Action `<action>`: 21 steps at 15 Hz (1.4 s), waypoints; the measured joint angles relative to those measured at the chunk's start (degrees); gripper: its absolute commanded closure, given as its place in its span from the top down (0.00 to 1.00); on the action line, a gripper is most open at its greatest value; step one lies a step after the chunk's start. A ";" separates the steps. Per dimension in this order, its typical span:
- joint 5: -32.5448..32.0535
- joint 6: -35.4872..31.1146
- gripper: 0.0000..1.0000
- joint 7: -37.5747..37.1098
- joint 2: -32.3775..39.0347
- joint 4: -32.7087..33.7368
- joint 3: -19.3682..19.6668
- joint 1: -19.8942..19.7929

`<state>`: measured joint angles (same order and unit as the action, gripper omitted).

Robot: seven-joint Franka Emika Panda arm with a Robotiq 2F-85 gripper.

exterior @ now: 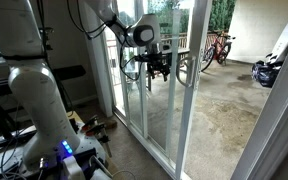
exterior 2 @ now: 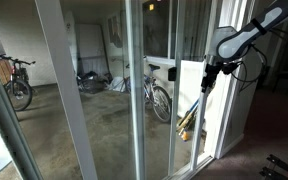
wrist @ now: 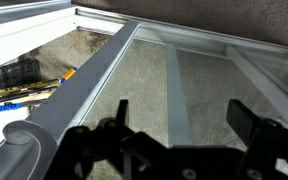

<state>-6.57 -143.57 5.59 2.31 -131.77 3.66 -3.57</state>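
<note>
Concrete patio and a bicycle (exterior 2: 159, 98) show through the sliding glass door (exterior: 170, 110) filling mid-frame. Close to its pane, upper centre, hangs the end effector (exterior: 159, 66), fingers spread wide, grasping nothing. The door handle (wrist: 29, 135) sits lower left in the wrist view.

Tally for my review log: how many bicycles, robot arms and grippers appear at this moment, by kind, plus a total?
Bicycles: 2
Robot arm: 1
Gripper: 1
Total: 4
</note>
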 measured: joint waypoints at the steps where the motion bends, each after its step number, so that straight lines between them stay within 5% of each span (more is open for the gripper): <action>1: 0.77 0.96 1.00 1.02 0.10 0.47 0.18 -0.03; 21: 7.70 6.02 1.00 6.75 6.41 9.06 1.19 -1.08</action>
<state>1.13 -137.55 12.33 8.73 -122.70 4.84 -4.65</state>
